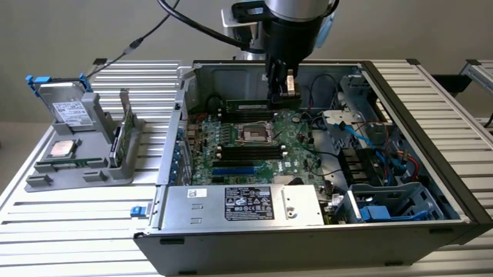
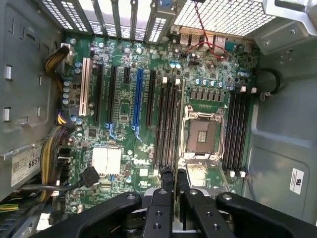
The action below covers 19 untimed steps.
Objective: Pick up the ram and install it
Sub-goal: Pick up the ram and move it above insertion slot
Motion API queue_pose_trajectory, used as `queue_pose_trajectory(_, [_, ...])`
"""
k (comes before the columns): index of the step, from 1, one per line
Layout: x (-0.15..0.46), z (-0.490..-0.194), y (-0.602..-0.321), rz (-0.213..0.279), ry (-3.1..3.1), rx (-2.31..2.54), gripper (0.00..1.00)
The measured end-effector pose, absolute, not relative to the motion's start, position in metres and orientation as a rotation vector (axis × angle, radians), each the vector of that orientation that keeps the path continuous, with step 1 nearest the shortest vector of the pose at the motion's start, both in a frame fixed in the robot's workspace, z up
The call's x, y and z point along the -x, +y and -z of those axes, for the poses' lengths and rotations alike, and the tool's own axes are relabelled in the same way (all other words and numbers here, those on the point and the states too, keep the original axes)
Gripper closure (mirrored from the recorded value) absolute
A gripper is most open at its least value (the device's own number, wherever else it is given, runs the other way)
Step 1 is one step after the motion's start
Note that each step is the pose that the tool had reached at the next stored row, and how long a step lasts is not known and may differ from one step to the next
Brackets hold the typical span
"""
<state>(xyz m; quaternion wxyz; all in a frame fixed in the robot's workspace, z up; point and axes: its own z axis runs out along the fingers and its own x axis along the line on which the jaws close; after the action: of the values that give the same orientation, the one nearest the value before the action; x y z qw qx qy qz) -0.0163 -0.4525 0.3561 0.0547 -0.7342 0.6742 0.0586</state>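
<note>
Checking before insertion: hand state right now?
Hand: closed, holding the long, thin green ram stick above the green motherboard.

Silver-grey arm (image 1: pixel 297 8) up top, then a glossy black wrist housing (image 1: pixel 289 43) running down towards the fingers. A black cable (image 1: pixel 185 23) loops off well above them. Up close, the gripper (image 2: pixel 174 176) is matte black, with flat fingers (image 2: pixel 157 213) dotted with round screw holes. Curved black links (image 2: pixel 99 215) flank them, carrying grey pivot bolts (image 2: pixel 132 197).

Ext cam high, looking down into PC case (image 1: pixel 308 249); wrist cam close over motherboard (image 2: pixel 148 148), shared
</note>
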Motion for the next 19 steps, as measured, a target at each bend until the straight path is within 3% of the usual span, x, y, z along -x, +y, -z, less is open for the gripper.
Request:
queue_pose_trajectory(14, [0.012,-0.332,-0.44,-0.172,2.076,2.205,0.86])
queue_pose_trajectory(19, [0.012,-0.328,-0.431,-0.14,2.095,2.224,0.86])
